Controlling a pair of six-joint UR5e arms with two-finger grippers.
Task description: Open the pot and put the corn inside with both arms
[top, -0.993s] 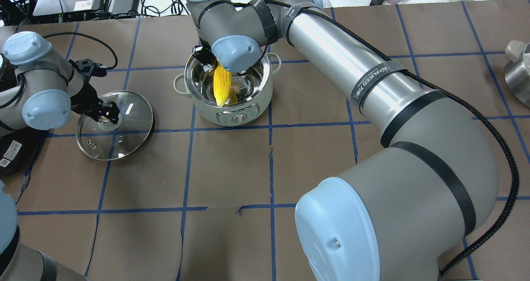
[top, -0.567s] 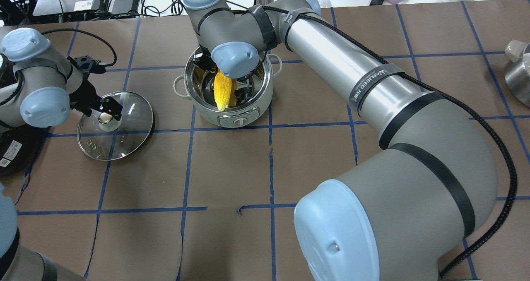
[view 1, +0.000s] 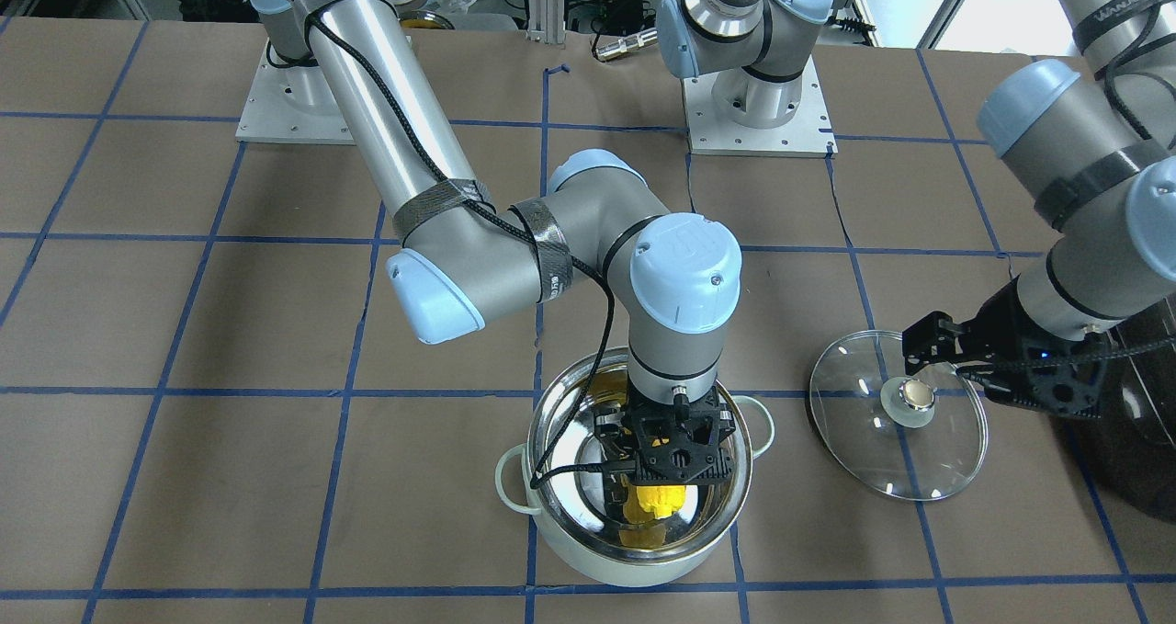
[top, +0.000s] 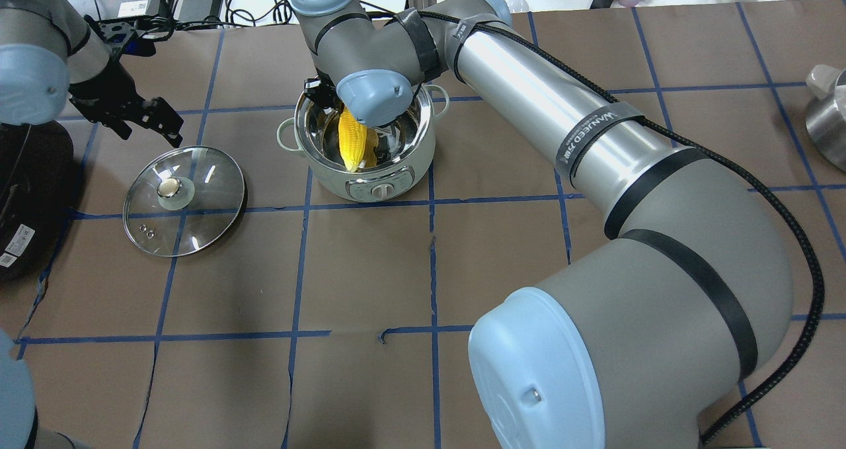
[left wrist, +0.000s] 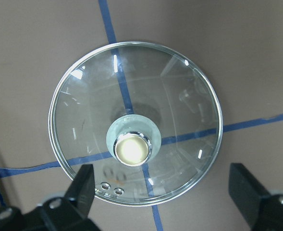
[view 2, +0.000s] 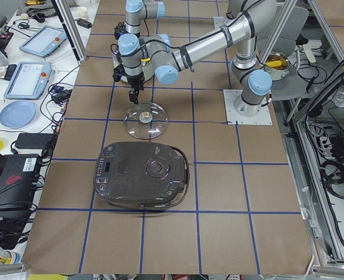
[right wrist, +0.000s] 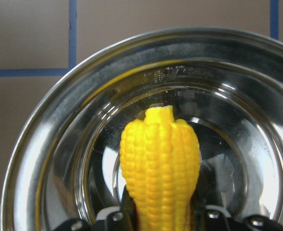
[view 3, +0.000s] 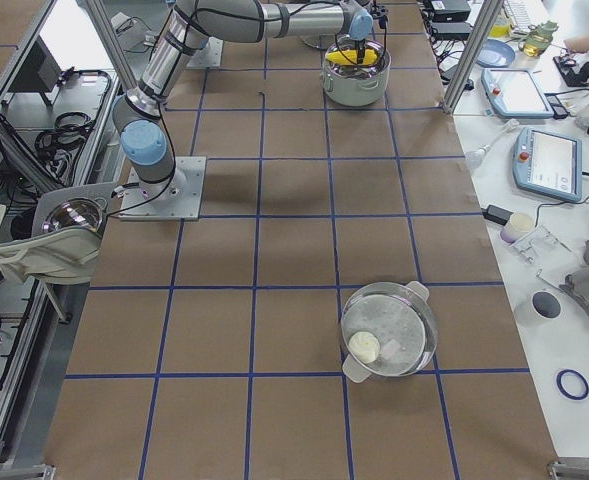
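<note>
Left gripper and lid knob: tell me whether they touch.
Apart. The overhead view shows the left gripper open, past the lid's far edge, with clear glass between it and the knob.

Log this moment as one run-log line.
lid: off pot, flat on table | left gripper: open, clear of lid | right gripper: shut on corn, down in pot

Right tool points straight down, jaws clamped; left tool raised, jaws spread wide.

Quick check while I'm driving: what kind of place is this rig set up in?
Probably a robotics lab, not a kitchen: the table is brown paper gridded with blue tape, a teach pendant lies beside it, and a mounting plate is bolted on.
</note>
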